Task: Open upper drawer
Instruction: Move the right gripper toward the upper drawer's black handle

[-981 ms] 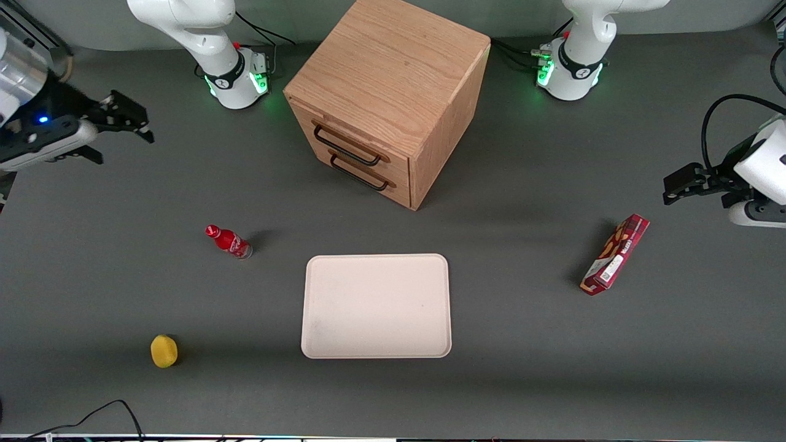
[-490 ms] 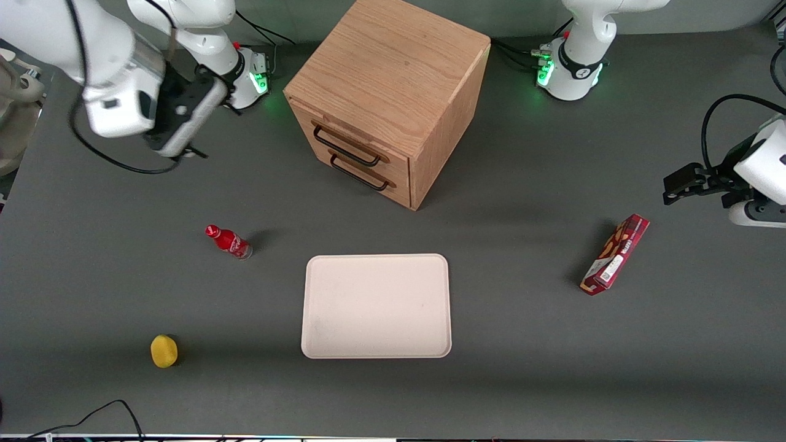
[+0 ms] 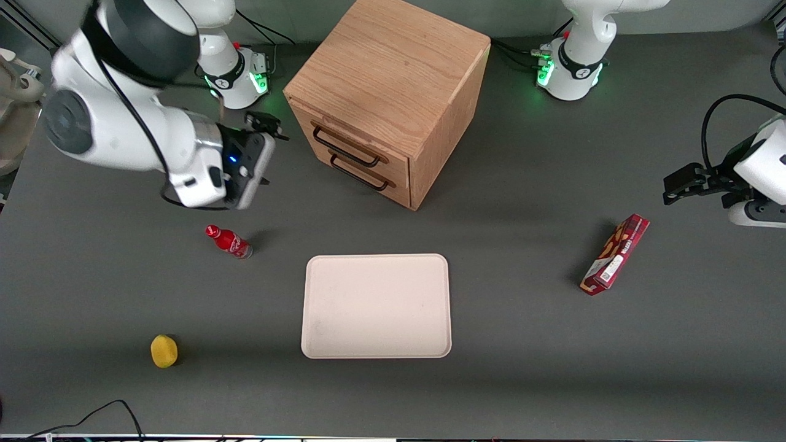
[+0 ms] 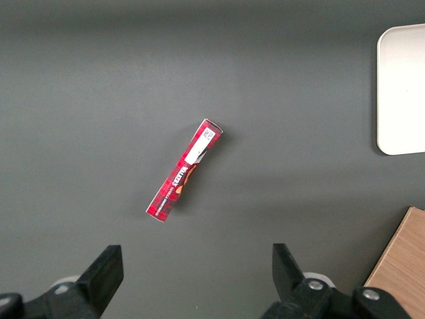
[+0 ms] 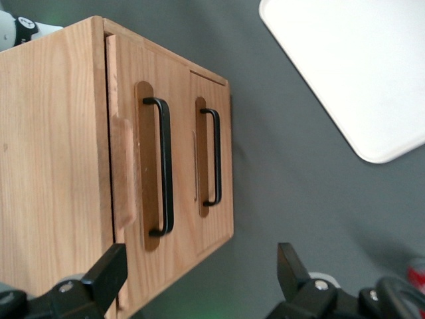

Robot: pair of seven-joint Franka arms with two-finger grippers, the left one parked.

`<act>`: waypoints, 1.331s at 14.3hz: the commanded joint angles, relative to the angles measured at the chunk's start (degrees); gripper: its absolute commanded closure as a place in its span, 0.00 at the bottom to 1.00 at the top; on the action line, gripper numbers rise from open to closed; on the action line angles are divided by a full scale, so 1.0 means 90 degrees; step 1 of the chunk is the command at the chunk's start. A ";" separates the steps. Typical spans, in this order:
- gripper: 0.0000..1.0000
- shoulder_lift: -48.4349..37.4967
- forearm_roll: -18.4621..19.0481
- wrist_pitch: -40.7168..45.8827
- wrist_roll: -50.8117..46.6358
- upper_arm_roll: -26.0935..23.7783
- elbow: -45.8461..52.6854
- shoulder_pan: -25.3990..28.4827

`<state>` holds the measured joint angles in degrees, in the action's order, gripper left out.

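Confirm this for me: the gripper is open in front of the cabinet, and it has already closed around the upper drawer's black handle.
Not right. The gripper is open in front of the cabinet, but it has not gripped anything: the right wrist view shows the upper drawer and its handle apart from the fingers, with the drawer shut.

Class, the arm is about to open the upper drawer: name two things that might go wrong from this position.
1. The upper drawer and lower drawer have matching black handles close together, so the open gripper, in front of the cabinet and apart from it, might catch the wrong one.
2. The red bottle stands near the arm and might be knocked.
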<state>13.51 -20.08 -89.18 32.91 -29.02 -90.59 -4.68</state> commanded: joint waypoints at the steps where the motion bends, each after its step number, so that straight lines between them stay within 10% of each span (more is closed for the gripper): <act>1: 0.00 0.0276 -0.0142 -0.0265 -0.0053 -0.0203 -0.0098 0.0012; 19: 0.00 -0.0183 -0.0142 -0.2249 -0.0902 -0.0935 -0.2268 0.0051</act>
<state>13.65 -20.09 -107.70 26.42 -36.75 -108.77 -3.80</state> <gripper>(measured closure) 0.000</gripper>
